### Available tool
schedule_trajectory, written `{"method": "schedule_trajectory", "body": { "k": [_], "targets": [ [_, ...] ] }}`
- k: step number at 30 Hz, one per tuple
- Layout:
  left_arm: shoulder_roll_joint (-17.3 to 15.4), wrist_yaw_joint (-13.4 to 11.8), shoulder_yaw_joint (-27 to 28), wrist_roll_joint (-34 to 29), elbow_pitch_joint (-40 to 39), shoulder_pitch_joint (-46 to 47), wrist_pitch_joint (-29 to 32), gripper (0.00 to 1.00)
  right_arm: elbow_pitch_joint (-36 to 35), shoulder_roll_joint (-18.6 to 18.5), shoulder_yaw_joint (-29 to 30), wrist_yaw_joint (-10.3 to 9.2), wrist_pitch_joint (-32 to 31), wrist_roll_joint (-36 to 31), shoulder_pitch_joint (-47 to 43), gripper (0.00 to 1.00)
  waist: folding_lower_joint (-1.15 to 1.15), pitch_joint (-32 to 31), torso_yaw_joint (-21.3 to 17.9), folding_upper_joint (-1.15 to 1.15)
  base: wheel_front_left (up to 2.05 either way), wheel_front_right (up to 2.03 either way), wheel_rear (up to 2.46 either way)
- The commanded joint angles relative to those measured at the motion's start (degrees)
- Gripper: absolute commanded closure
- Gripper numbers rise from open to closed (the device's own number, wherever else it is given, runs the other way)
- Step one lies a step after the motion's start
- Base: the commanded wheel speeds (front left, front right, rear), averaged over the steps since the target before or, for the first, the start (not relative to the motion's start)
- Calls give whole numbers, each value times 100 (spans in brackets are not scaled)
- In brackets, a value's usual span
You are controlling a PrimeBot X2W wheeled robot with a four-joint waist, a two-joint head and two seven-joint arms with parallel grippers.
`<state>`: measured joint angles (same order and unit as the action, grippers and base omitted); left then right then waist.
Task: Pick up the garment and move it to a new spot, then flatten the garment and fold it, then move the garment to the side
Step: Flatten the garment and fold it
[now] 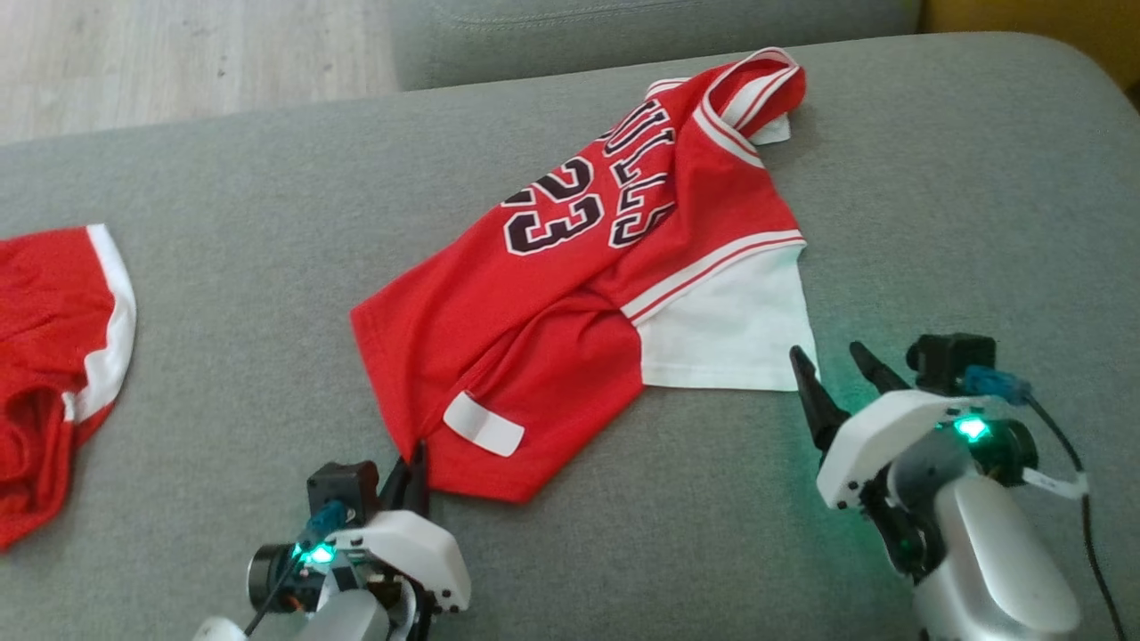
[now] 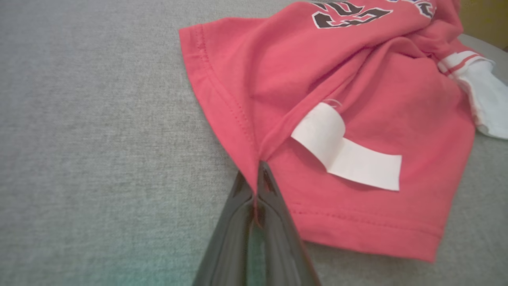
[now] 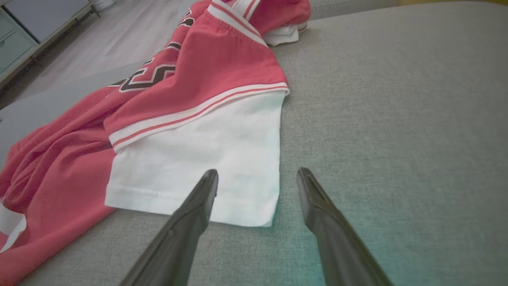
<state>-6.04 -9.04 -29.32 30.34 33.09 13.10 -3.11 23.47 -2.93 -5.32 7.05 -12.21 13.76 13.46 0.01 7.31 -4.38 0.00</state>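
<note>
On the grey couch seat (image 1: 223, 169): two pieces of clothing lie well apart on a broad fabric cushion that spans the head view, with both grippers at its near edge.
Wooden floor (image 1: 178, 53): pale boards show beyond the far left edge of the seat.
Red jersey (image 1: 570, 294): it lies near the middle of the seat, slanting from the collar at the far right to the hem at the near left. Black lettering and the number 23 face up. The cloth is rumpled, with folds running across the lower half (image 2: 357, 79) (image 3: 206, 63).
Second red garment (image 1: 44, 338): it is red with a white band and lies at the left edge of the seat, apart from the jersey.
Right gripper (image 1: 826, 350): its fingers are spread wide and hold nothing. It sits just beside the near corner of the sleeve. In its wrist view (image 3: 258, 171) one fingertip overlaps the sleeve's hem and the other is over bare cushion. Whether either touches cannot be told.
Left gripper (image 1: 417, 458): its fingers are pressed together on the jersey's near hem corner, with red cloth pinched between the tips (image 2: 256, 174).
White sleeve (image 1: 721, 329): it lies flat on the seat, sticking out from under the striped armhole trim (image 3: 206, 159).
White tag (image 1: 484, 424): a curled strip lies on the red cloth just above the hem, near the pinched corner (image 2: 345, 149).
</note>
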Motion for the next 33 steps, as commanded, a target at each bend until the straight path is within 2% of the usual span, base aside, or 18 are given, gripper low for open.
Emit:
{"method": "schedule_trajectory", "body": {
  "k": [1,7,11,12,14,19,23,28,31,33],
  "targets": [
    [-19,2,118,22,-88,176,-21,100,70,4,-178,44,20,13,253,0,-1,17,58,0,0,0,0],
    [-33,165,-4,-6,-158,206,-113,100,1087,4,-294,44,92,-375,595,0,-1,52,136,0,0,0,0],
    [-44,190,-35,-16,-191,210,-160,100,1382,4,-376,44,101,-475,715,2,-1,71,139,0,0,0,0],
    [-52,191,-38,-19,-200,212,-175,100,1454,4,-409,44,107,-460,749,19,-1,79,134,0,0,0,0],
    [-72,191,-43,-25,-221,220,-199,100,1561,4,-465,44,170,-443,829,100,-1,100,120,0,0,0,0],
    [-115,211,-20,0,-294,244,-291,100,1648,5,-456,44,465,-216,977,100,-1,118,90,0,0,0,0],
    [-80,315,266,286,-646,240,-645,100,1256,5,-238,44,879,46,997,100,-1,48,47,0,0,0,0],
    [-200,572,755,808,-1717,207,-821,100,-45,-4,12,44,859,98,825,100,-1,-124,-94,0,0,0,0],
    [-410,705,966,1098,-2670,212,-599,100,-1183,-97,220,44,572,132,646,100,-1,-207,-157,0,0,0,0],
    [-594,697,1098,1237,-3341,234,-360,100,-1980,-169,331,44,324,184,547,100,-1,-241,-190,0,0,0,0]
  ]
}}
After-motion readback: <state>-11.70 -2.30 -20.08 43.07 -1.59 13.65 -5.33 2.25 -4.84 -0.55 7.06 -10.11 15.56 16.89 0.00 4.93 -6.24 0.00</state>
